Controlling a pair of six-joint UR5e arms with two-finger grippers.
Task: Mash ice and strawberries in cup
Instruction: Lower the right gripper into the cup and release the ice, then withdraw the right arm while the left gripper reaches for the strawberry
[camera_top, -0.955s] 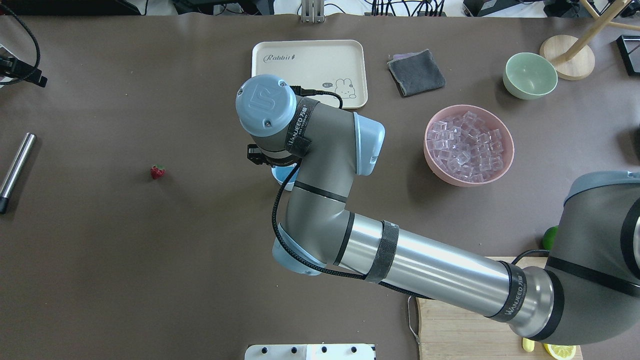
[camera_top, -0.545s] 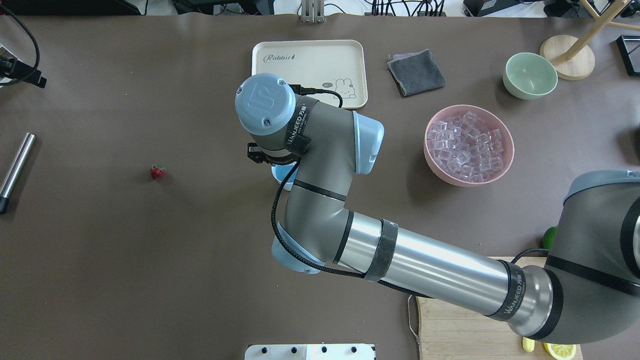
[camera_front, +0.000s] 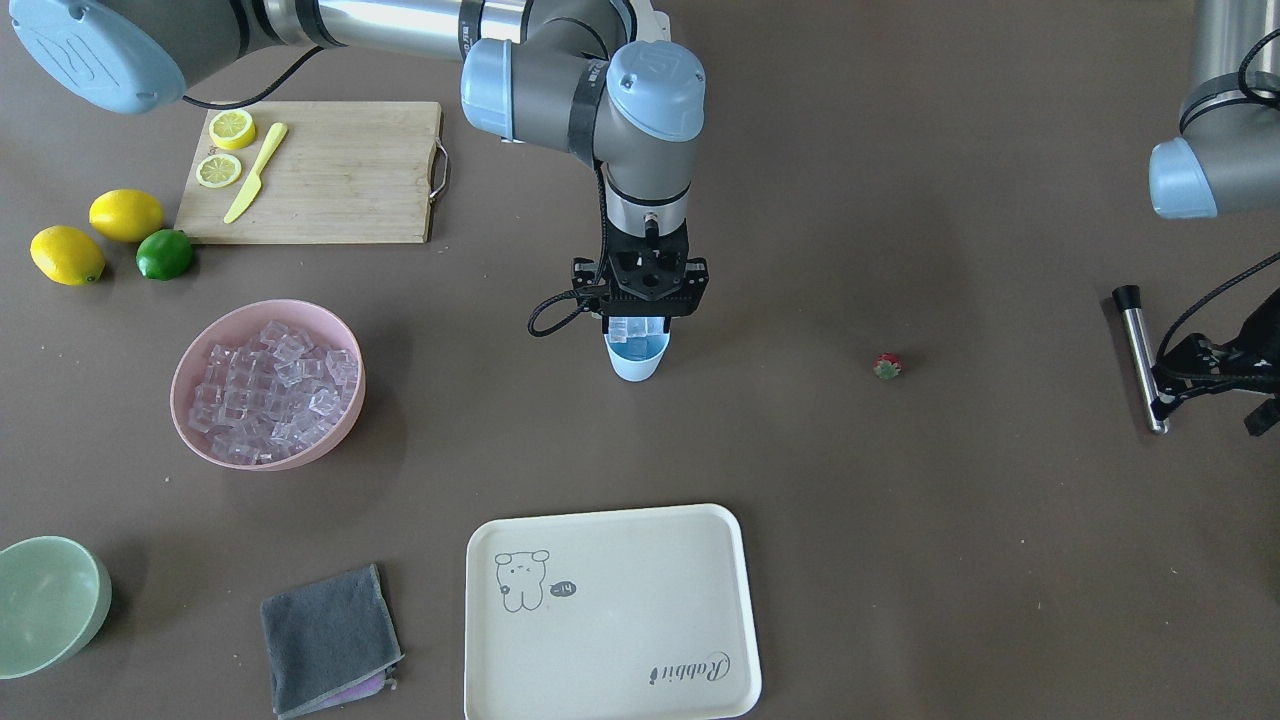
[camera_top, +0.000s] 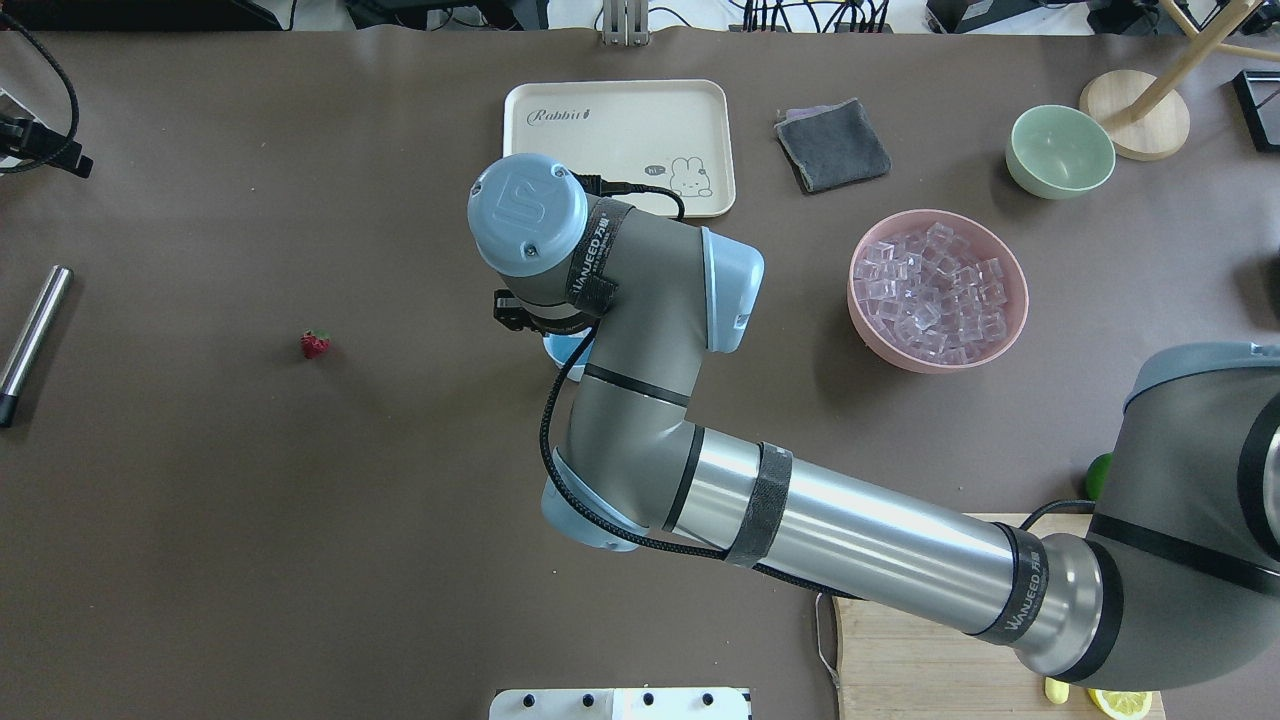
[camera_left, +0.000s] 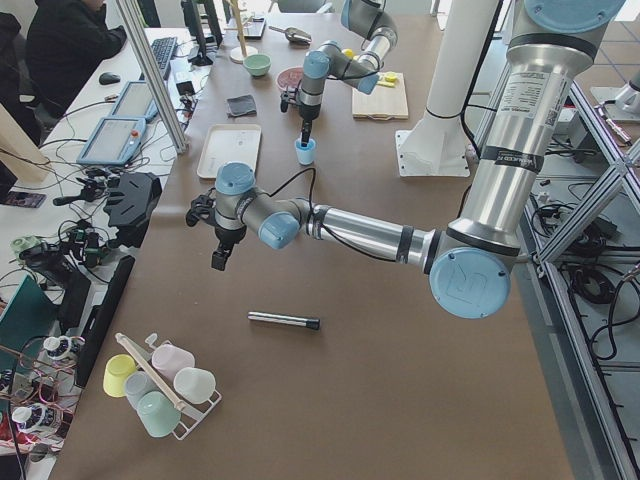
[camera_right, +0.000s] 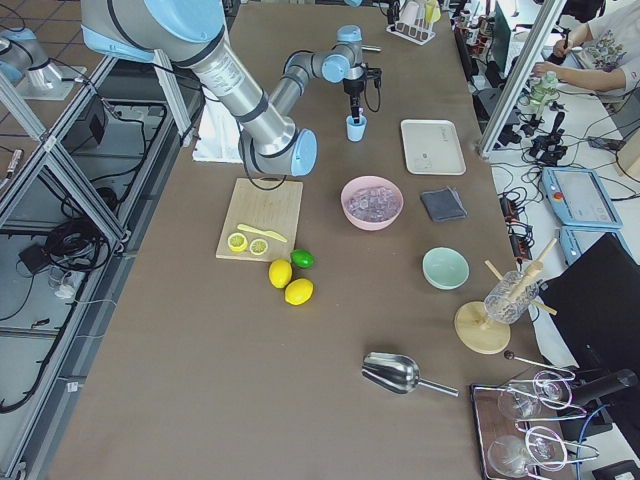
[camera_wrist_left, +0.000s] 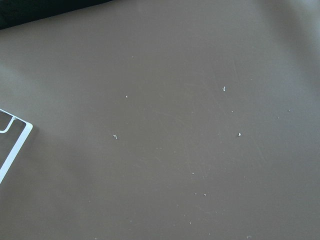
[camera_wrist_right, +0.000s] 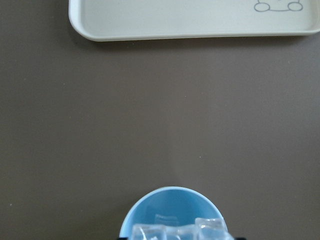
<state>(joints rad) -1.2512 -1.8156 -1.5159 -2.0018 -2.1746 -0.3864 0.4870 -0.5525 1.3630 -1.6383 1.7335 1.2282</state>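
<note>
The light-blue cup stands upright mid-table; a sliver of it shows under the right wrist in the overhead view. My right gripper hangs straight down just above its rim, clear ice cubes between its fingers. In the right wrist view the ice cubes sit over the cup's mouth. The strawberry lies alone on the table towards my left side. My left gripper hovers over bare table near a metal rod. It is open.
A pink bowl full of ice stands on my right. A cream tray, grey cloth, pale green bowl, cutting board with lemon slices, lemons and a lime lie around.
The right arm's wrist is still over the cup. The cup, the strawberry and the rod have not moved.
</note>
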